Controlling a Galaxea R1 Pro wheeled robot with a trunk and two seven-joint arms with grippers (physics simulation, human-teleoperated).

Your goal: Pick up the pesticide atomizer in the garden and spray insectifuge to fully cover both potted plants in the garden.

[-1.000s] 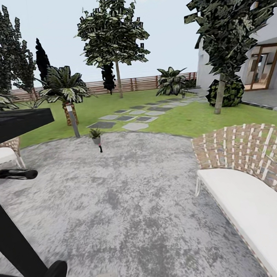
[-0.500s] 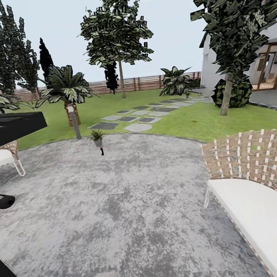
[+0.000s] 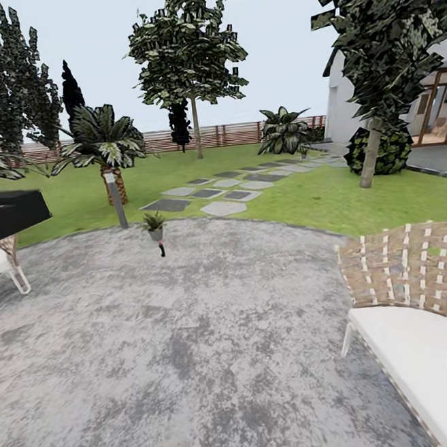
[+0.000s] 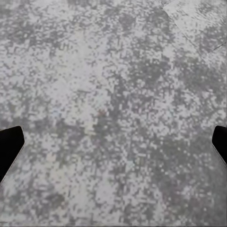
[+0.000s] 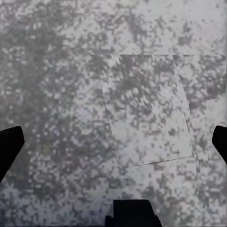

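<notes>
Underfoot, the round grey gravel patio [image 3: 213, 334] spreads across the head view, and both wrist cameras look down on the same speckled gravel. At the wrist view's edges the left gripper [image 4: 113, 142] shows dark fingertips set wide apart with nothing between them; the right gripper [image 5: 113, 142] is likewise spread wide and empty. Nearby on the right stands a woven chair [image 3: 415, 301] with a white cushion, and a black table [image 3: 7, 213] sits at the left edge. Farther off, at the patio's far rim, one small potted plant [image 3: 154, 224] stands, with the pesticide atomizer [image 3: 162, 248] just in front of it. Beyond lie lawn, stepping stones [image 3: 210, 194], a palm-like plant [image 3: 103, 143], trees and the slatted fence [image 3: 228, 134].
</notes>
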